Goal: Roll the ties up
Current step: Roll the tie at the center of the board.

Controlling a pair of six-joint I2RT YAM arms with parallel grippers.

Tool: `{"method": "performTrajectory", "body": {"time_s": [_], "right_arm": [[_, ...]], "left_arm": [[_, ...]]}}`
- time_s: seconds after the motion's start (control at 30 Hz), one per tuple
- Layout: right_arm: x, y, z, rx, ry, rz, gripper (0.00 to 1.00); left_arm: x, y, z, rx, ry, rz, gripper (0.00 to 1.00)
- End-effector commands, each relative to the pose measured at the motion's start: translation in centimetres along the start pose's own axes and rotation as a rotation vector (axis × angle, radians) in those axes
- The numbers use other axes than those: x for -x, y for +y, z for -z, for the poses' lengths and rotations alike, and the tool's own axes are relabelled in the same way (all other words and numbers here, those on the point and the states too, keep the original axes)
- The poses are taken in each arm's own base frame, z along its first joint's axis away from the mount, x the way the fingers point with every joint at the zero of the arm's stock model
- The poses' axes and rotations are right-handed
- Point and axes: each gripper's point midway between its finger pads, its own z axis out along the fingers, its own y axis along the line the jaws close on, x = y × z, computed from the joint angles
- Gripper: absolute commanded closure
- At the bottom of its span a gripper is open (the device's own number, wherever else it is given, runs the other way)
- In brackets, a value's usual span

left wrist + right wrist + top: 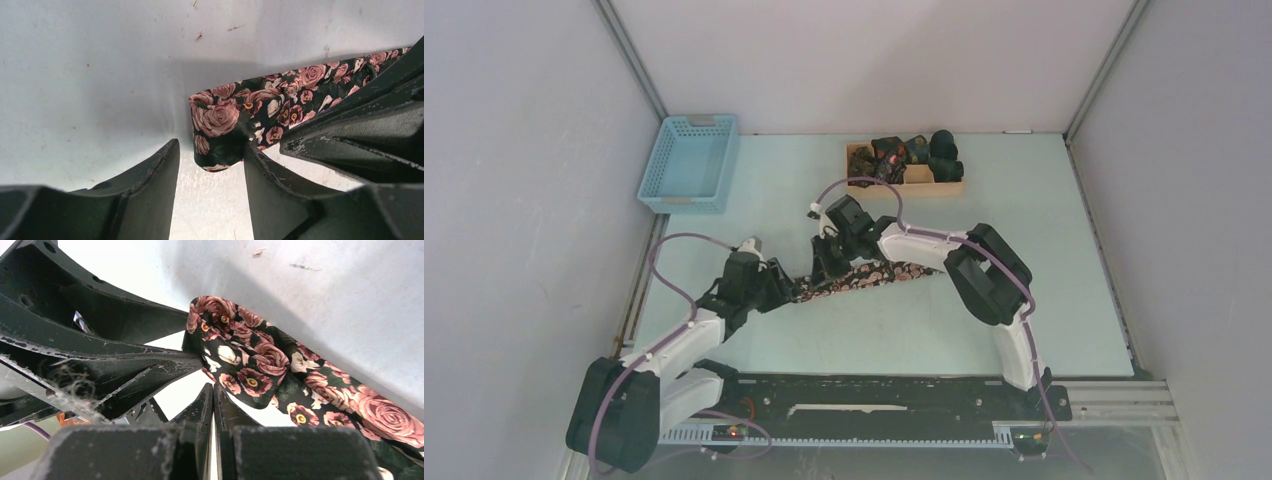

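From above, the tie [874, 275] runs across mid-tabletop [1044, 300], well short of every edge, with both arms crowding one end: a collision risk. Left wrist: the left hand [210, 150], spread, straddles the folded end, which may unfold if unpinched. Right wrist: the right hand [214, 390], pressed together, touches the fold; cloth caught or not, I cannot tell.

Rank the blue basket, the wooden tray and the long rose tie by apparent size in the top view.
1. blue basket
2. wooden tray, somewhat smaller in area
3. long rose tie: the longest, but thin and partly covered
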Motion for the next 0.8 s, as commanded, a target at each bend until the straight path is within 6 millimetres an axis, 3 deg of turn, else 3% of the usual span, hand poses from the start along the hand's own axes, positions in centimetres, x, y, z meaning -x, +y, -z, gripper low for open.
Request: {"method": "performTrajectory", "body": {"time_s": [0.0,0.4,0.6,0.77], "right_arm": [[2.0,0.5,0.3,0.017,-0.048,0.014,0.97],[0.8,-3.1,-1.6,-0.039,-0.002,-0.031,0.98],[0.1,-3.8,-1.8,-0.047,0.011,-0.043,0.98],[-0.3,-4.2,-1.9,-0.051,0.020,-0.049,0.98]], "left_arm": [[0.1,0.0,-0.2,-0.010,-0.007,0.010,0.45],[0.2,-0.2,-0.1,-0.018,-0.008,0.006,0.45],[0.7,-0.8,0.1,-0.046,-0.037,0.022,0.32],[0.8,-1.6,-0.5,-0.090,-0.038,0.056,0.33]]}}
